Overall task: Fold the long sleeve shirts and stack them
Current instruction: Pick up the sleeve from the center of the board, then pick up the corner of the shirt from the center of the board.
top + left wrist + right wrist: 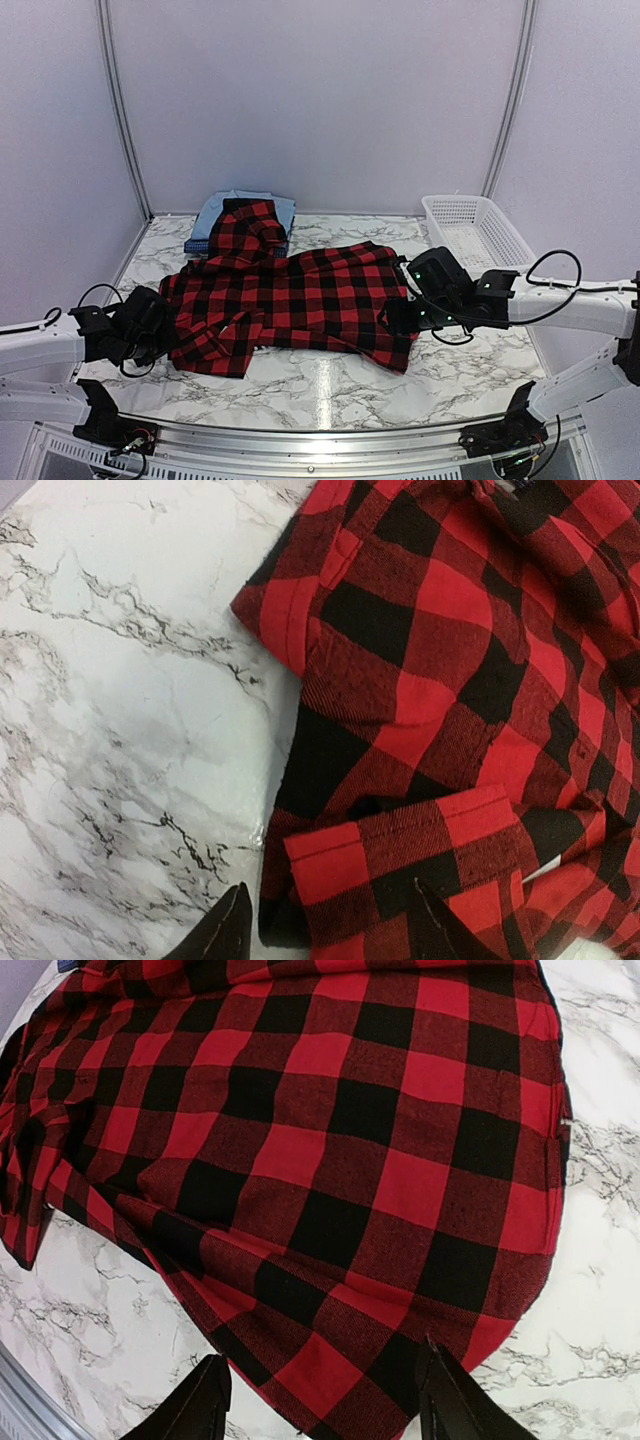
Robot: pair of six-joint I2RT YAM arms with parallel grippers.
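A red-and-black plaid shirt (290,300) lies spread across the middle of the marble table (330,385). One of its sleeves (250,228) reaches back over a folded light blue shirt (222,205), with a dark blue checked edge (198,243) beneath. My left gripper (165,332) is at the plaid shirt's left edge. In the left wrist view its jaws (330,885) stand apart astride a folded cuff (400,845), with one finger (225,930) over bare marble. My right gripper (395,315) is at the shirt's right end. There its jaws (322,1360) stand apart around the hem corner (330,1370).
A white mesh basket (475,230) stands at the back right, behind the right arm. Pale booth walls close in the table at the back and sides. A metal rail (320,435) runs along the near edge between the arm bases.
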